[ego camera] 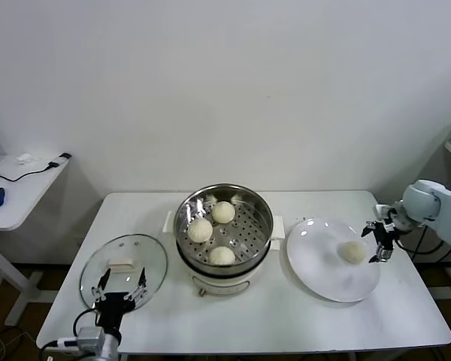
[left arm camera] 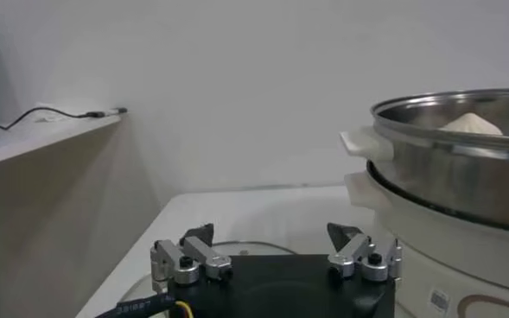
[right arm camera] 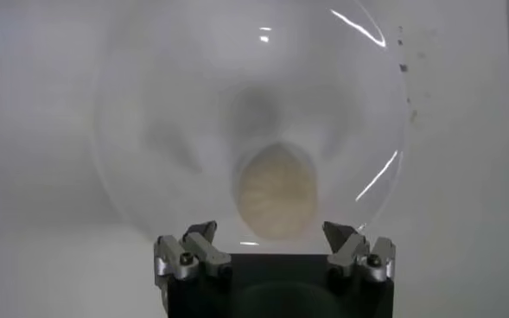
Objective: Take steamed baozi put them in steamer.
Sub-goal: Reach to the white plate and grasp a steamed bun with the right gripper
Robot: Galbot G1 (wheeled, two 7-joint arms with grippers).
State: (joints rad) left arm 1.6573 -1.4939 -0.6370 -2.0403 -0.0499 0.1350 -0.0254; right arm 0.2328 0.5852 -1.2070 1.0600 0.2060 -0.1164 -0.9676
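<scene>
Three cream-white baozi (ego camera: 223,212) (ego camera: 200,230) (ego camera: 222,256) lie on the perforated tray of the steel steamer (ego camera: 255,203) at the table's middle. A fourth baozi (ego camera: 352,252) lies on the flat white plate (ego camera: 323,271) at the right; it shows in the right wrist view (right arm camera: 276,190) just beyond the jaws. My right gripper (ego camera: 381,242) (right arm camera: 271,230) is open and empty, close beside this baozi at the plate's right rim. My left gripper (ego camera: 120,287) (left arm camera: 271,232) is open and empty at the front left, over the glass lid. One baozi's top (left arm camera: 470,124) shows above the steamer rim (left arm camera: 427,112).
The round glass lid (ego camera: 154,259) with a cream handle (ego camera: 122,264) lies flat left of the steamer. A side table (ego camera: 19,188) with a cable and a blue object stands at the far left. The table's front edge is near my left gripper.
</scene>
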